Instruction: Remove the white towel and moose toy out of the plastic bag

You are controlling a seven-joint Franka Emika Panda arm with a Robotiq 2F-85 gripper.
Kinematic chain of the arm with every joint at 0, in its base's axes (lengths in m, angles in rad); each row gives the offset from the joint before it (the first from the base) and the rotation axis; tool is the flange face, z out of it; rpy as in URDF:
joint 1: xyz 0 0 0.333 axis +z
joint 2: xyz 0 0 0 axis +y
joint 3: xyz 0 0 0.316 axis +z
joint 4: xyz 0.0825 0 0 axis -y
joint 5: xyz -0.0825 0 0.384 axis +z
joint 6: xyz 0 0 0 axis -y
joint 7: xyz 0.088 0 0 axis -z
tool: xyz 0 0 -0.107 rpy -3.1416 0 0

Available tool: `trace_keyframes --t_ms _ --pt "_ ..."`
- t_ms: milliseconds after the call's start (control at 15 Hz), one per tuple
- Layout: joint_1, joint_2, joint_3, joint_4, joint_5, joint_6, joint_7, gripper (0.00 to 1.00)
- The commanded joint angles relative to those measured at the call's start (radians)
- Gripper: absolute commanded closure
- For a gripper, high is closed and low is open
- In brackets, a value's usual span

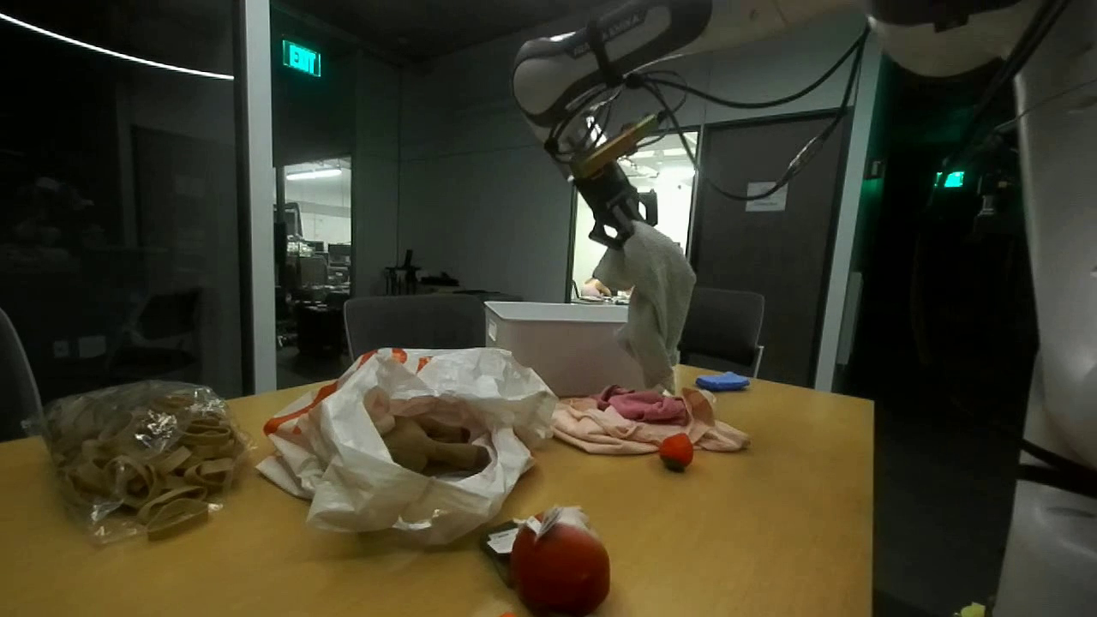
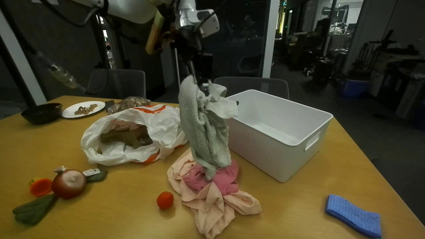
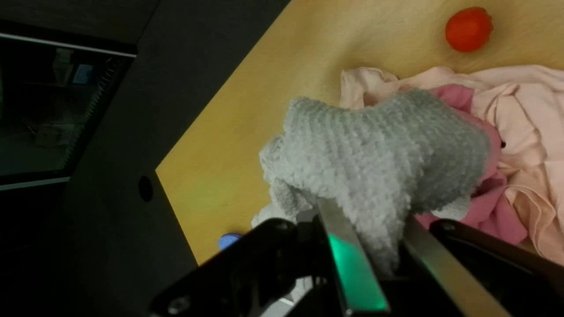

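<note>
The white towel, greyish in this light, hangs from my gripper (image 1: 630, 233), and it shows in both exterior views (image 1: 658, 296) (image 2: 206, 132) and the wrist view (image 3: 361, 149). My gripper's fingers (image 3: 368, 215) are closed around a bunched part of it. The towel is outside the bag, its lower end just above or touching a pink cloth (image 2: 225, 179); I cannot tell which. The white plastic bag (image 1: 368, 480) (image 2: 167, 127) lies with its mouth open. The brown moose toy (image 1: 428, 441) (image 2: 131, 136) lies inside it, partly hidden by the bag.
A white bin (image 2: 262, 149) stands beside the towel. A peach cloth (image 2: 212, 212) lies under the pink one. A red tomato (image 2: 165, 200), an onion (image 2: 69, 183), a blue sponge (image 2: 353, 215), a plate (image 2: 71, 113), a black pan (image 2: 41, 113) and a clear bag of bands (image 1: 141, 463) lie around.
</note>
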Motion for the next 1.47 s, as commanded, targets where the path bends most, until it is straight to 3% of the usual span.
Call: trace_keyframes --t_ms 0,67,133,200,533,733,1133,1400 --pt "-0.016 0.127 -0.025 0.103 0.067 0.023 -0.051 0.91" --pt "-0.019 0.147 -0.031 0.11 0.084 0.023 -0.055 0.91" --pt "-0.02 0.164 -0.037 0.124 0.108 0.01 -0.052 0.8" --pt "-0.019 0.176 -0.042 0.137 0.125 0.001 -0.054 0.6" --pt "0.022 0.133 -0.032 0.174 0.106 0.007 -0.073 0.25" --pt "0.072 0.095 0.018 0.192 0.161 0.028 -0.106 0.03" --pt "0.182 0.135 0.138 0.211 0.366 0.066 -0.131 0.0" --pt "0.165 0.195 0.15 0.184 0.531 0.131 -0.226 0.0"
